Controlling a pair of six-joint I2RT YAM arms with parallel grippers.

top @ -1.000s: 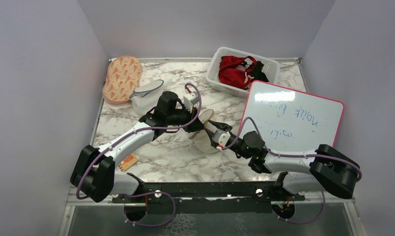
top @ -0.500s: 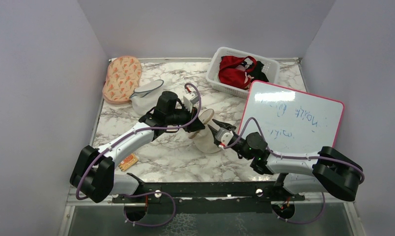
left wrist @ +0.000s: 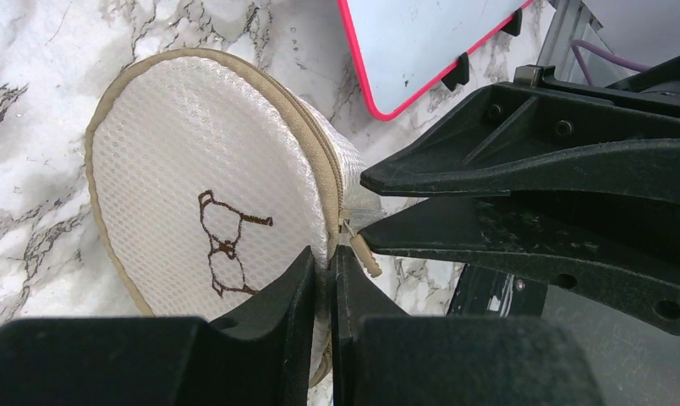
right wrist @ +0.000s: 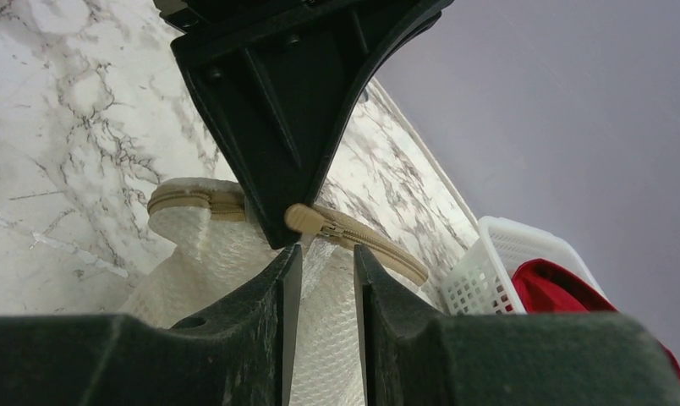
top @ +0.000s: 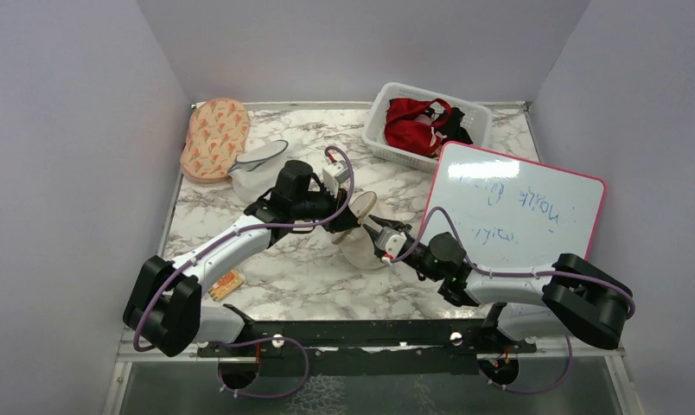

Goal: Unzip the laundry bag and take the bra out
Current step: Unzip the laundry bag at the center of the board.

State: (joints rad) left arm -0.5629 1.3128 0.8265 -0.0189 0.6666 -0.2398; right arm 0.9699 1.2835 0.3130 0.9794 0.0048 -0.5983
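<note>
The cream laundry bag (top: pixel 361 248) stands on edge mid-table, its face with the dark line drawing (left wrist: pixel 222 245) towards the left wrist camera. My left gripper (top: pixel 351 218) is shut on the bag's zip rim (left wrist: pixel 330 260). The beige zip pull (left wrist: pixel 365 254) sticks out just right of its fingers. My right gripper (top: pixel 377 230) is open, its fingertips (left wrist: pixel 379 182) on either side of the zip pull (right wrist: pixel 303 219), with the bag's white mesh (right wrist: pixel 193 245) between and behind them. The zip looks closed. The bra is hidden.
A white basket (top: pixel 387 97) with a red garment (top: pixel 411 123) stands at the back right. A pink-framed whiteboard (top: pixel 517 207) lies on the right. An orange-patterned pouch (top: pixel 214 138) and a white-and-grey pouch (top: pixel 258 169) lie at the back left.
My right gripper drew back slightly, then came in again to the bag's zip. The left gripper and the bag have held still.
</note>
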